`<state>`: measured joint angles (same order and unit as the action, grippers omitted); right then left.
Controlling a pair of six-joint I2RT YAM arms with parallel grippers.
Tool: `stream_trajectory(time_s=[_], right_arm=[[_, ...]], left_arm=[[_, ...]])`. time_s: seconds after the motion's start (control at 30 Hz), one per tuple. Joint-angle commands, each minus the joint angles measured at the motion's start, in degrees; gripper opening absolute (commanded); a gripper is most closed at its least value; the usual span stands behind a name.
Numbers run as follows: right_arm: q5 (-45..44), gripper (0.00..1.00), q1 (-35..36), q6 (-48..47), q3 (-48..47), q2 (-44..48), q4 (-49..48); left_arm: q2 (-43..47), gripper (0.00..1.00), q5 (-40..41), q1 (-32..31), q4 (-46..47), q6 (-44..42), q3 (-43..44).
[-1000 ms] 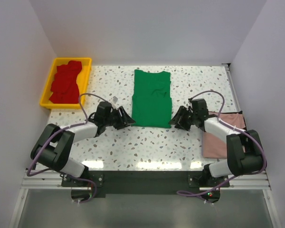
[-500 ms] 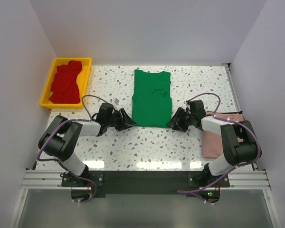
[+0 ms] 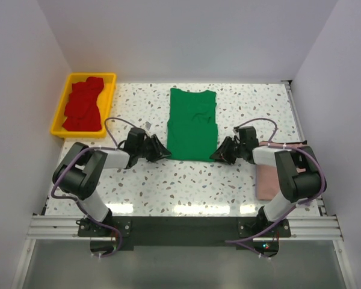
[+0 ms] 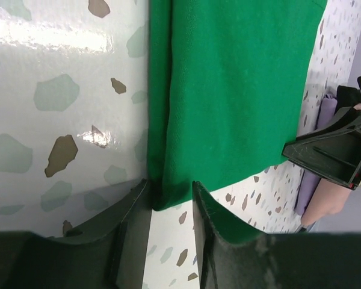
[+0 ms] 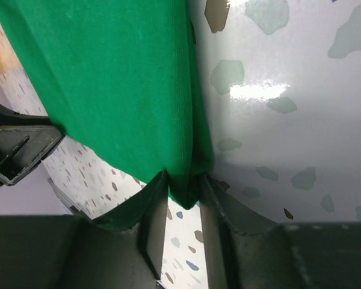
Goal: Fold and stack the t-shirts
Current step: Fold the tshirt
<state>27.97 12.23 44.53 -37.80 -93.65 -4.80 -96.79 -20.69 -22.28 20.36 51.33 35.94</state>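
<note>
Left fingers (image 4: pixel 132 223) and right fingers (image 5: pixel 222 208) are each closing on one near corner of the single green t-shirt (image 3: pixel 192 123).

1. You have one green t-shirt (image 3: pixel 192 123).
2. You have one pink t-shirt (image 3: pixel 271 180).
3. You have a heap of red t-shirts (image 3: pixel 83 105). They lie too bunched together for you to count them one by one.
4. You have one yellow tray (image 3: pixel 60 129).
5. You have two arms, the left arm (image 3: pixel 108 161) and the right arm (image 3: pixel 271 158).
6. You have two claws, the left claw (image 3: pixel 164 152) and the right claw (image 3: pixel 216 155), each with two fingers.
7. You have one speckled surface (image 3: pixel 186 180).
</note>
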Motion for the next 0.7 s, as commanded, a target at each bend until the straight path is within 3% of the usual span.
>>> stream_trajectory(time_s=[0.0,0.17,0.2,0.27,0.43,0.67], right_arm=[[-2.7,0.3,0.0,-0.5,0.0,-2.2,0.5],[-1.6,0.09,0.1,-0.6,-0.3,-1.6,0.7],[-1.5,0.05,0.0,-0.8,0.0,-0.6,1.0],[-1.5,0.02,0.0,-0.9,0.5,1.0,1.8],[-0.8,0.0,0.0,-1.1,4.7,8.1,3.4],[-0.8,0.0,0.3,-2.1,13.0,25.6,11.1]], left_arm=[[-2.3,0.37,3.5,-0.4,-3.6,-2.8,0.7],[-1.7,0.14,1.8,-1.7,-3.6,-2.4,1.3],[-1.3,0.06,1.7,-2.1,-4.1,-1.9,1.1],[0.7,0.01,1.7,-2.3,-4.4,-1.6,0.1],[6.7,0.0,1.4,-3.6,-5.2,0.0,-3.8],[21.9,0.0,4.2,-8.3,-7.2,3.0,-13.8]])
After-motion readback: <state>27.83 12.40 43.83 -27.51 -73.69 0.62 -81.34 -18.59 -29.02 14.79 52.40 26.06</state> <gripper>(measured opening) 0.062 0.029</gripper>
